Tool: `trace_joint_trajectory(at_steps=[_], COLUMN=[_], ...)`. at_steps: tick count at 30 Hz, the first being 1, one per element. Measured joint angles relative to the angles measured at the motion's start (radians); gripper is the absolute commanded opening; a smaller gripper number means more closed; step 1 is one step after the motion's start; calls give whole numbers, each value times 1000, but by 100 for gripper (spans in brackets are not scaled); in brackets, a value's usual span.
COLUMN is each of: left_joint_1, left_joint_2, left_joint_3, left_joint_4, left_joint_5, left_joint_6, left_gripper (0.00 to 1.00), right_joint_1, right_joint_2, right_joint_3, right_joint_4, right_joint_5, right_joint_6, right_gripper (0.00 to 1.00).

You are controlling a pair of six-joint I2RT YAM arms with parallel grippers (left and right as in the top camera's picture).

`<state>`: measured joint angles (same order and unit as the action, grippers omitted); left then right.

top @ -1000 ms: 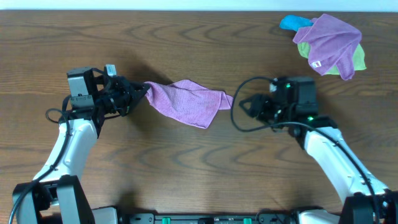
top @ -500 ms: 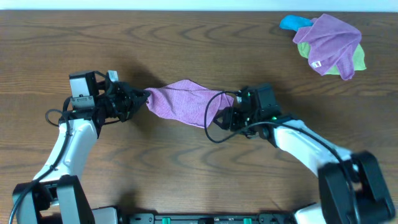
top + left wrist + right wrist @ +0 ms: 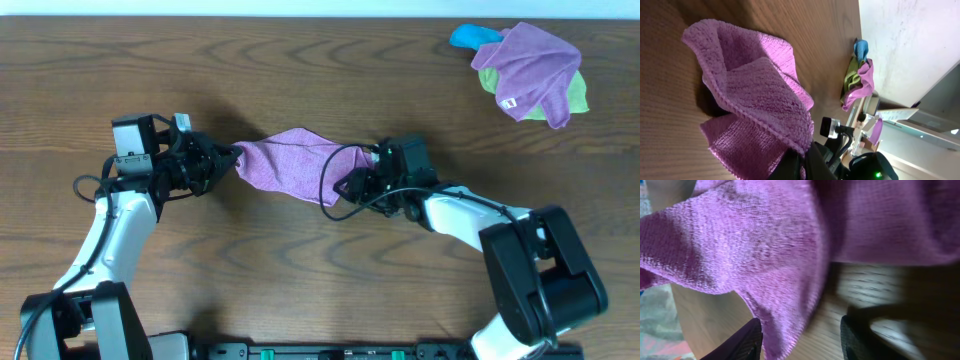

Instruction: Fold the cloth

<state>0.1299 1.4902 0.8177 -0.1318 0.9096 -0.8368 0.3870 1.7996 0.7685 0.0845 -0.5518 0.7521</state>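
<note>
The lilac cloth point(image 3: 292, 163) hangs bunched between the two grippers at the table's middle. My left gripper point(image 3: 233, 156) is shut on the cloth's left corner; in the left wrist view the cloth point(image 3: 755, 95) is pinched between the dark fingers point(image 3: 799, 166). My right gripper point(image 3: 347, 184) is at the cloth's right end. In the right wrist view its fingers point(image 3: 742, 342) stand wide apart, with a hanging corner of the cloth point(image 3: 760, 255) between them, not clamped.
A bunched purple cloth with a white tag point(image 3: 530, 65) lies on a lime-green cloth point(image 3: 573, 95) and a blue item point(image 3: 468, 37) at the back right corner. The brown wooden table point(image 3: 300, 280) lies under everything.
My right gripper has moved left from beside the cloth up to its right corner, which now sits between the open fingers. The left gripper has kept its hold in place.
</note>
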Motion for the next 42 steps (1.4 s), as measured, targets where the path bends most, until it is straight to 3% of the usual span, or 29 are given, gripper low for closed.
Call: trace_joint_trajectory(at_steps=[5, 8, 15, 20, 23, 24, 25, 36, 42], left_joint_1=[0, 0, 0, 0, 0, 0, 0, 0, 0], left_joint_2=[0, 0, 0, 0, 0, 0, 0, 0, 0], left_joint_3=[0, 0, 0, 0, 0, 0, 0, 0, 0], left_joint_4=[0, 0, 0, 0, 0, 0, 0, 2, 10], left_joint_5=[0, 0, 0, 0, 0, 0, 0, 1, 12], left_joint_6=[0, 0, 0, 0, 0, 0, 0, 0, 0], left_gripper=[6, 5, 6, 5, 6, 6, 6, 6, 6], right_joint_1=[54, 79, 90, 90, 91, 91, 91, 71, 6], right_joint_2=[26, 37, 48, 55, 67, 74, 80, 76, -102], right_joint_3=[3, 6, 13, 20, 23, 23, 24, 17, -7], right_joint_4=[55, 66, 71, 77, 92, 97, 97, 98, -9], right_joint_5=[-5, 5, 14, 19, 31, 34, 40, 47, 42], right_joint_6=[30, 39, 55, 55, 49, 49, 48, 3, -35], right_gripper=[48, 36, 43, 40, 22, 8, 1, 1, 1])
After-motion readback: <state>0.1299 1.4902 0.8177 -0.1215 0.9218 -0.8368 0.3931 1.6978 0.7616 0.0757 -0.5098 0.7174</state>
